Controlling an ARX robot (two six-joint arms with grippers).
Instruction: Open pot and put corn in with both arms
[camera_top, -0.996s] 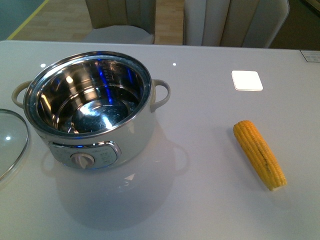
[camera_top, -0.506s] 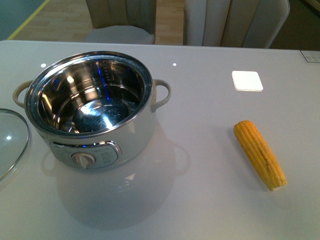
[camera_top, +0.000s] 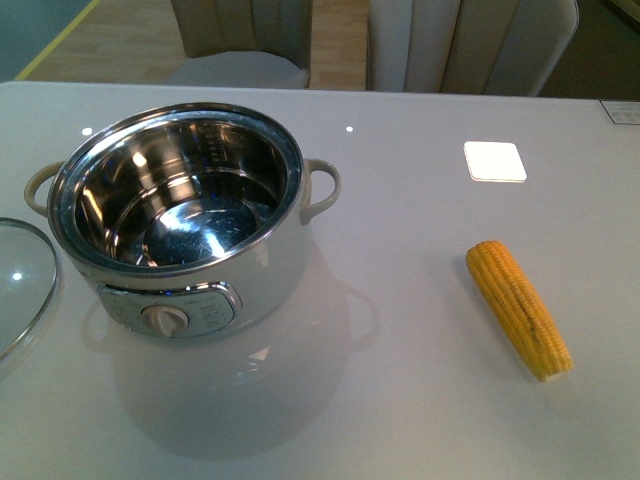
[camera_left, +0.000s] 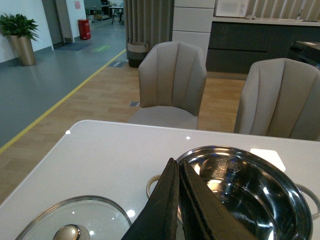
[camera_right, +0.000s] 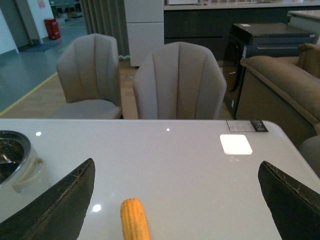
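Note:
The white pot (camera_top: 190, 235) stands open at the left of the table, its steel bowl empty. It also shows in the left wrist view (camera_left: 245, 190) and at the edge of the right wrist view (camera_right: 20, 170). The corn (camera_top: 518, 308) lies on the table at the right, and shows in the right wrist view (camera_right: 134, 219). My left gripper (camera_left: 176, 167) is shut and empty, above the near side of the pot. My right gripper (camera_right: 175, 192) is open wide, with the corn's tip between its fingers below. Neither arm shows in the front view.
The glass lid (camera_top: 18, 285) lies flat on the table left of the pot, knob up in the left wrist view (camera_left: 70, 232). A white square pad (camera_top: 494, 161) sits at the back right. Chairs (camera_left: 172, 82) stand beyond the table's far edge.
Blue reflections inside the pot's steel bowl have faded. The pot, lid and corn have not moved.

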